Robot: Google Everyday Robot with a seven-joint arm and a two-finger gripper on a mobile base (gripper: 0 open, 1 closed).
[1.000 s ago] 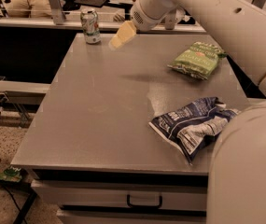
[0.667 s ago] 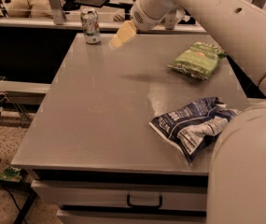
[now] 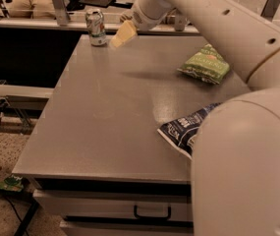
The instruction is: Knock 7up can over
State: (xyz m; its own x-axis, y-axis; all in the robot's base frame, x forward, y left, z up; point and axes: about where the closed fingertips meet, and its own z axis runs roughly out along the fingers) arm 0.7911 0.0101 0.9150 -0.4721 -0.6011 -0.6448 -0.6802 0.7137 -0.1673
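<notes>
7up can (image 3: 96,27) stands upright at the far left corner of the table (image 3: 105,112). Gripper (image 3: 122,34) hangs just to the right of it, not touching; if it is spread or closed, I cannot tell. Green bag (image 3: 206,64) lies well apart on the right.

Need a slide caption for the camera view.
Gripper poised beside the upright 7up can near the table's far edge.
</notes>
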